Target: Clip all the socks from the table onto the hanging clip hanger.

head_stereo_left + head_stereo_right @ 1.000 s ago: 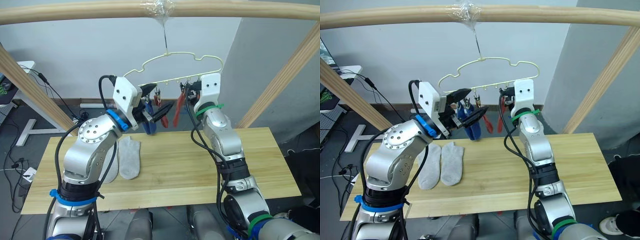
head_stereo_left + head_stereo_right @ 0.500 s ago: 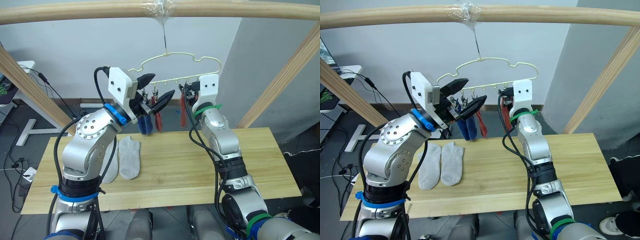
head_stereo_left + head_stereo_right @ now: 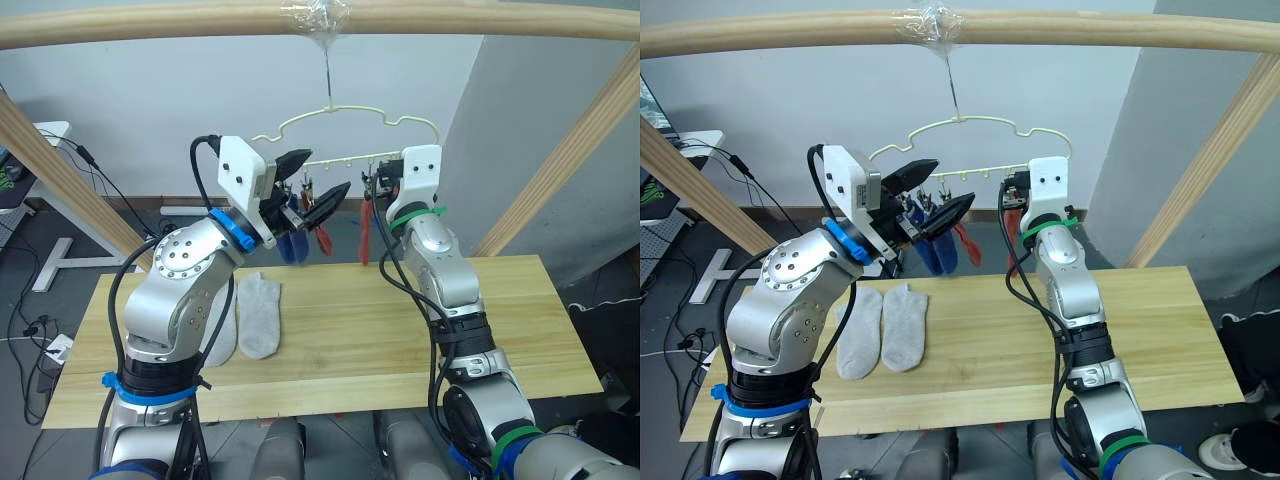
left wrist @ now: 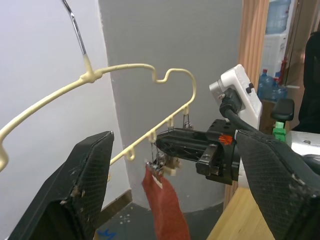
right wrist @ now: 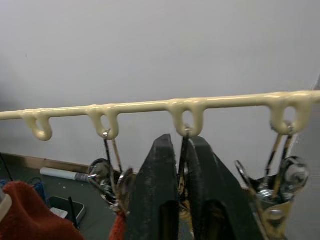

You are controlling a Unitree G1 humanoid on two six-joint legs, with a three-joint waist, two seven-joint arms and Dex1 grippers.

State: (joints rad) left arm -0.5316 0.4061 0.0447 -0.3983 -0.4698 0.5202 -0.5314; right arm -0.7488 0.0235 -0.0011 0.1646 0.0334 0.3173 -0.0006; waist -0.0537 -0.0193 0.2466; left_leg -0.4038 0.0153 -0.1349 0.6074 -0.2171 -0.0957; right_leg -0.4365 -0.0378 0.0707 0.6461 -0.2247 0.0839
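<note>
Silver arms, blk fingers (image 4: 85, 195), blue/green bands.

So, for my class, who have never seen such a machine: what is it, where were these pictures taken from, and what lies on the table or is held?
It is a humanoid robot with two arms. Two pictures come from cameras in its head, two from its wrists. Two light grey socks lie on the wooden table. Blue socks and rust red socks hang from the clip hanger. The left gripper is open and holds nothing. The right gripper pinches a metal clip on the hanger.
</note>
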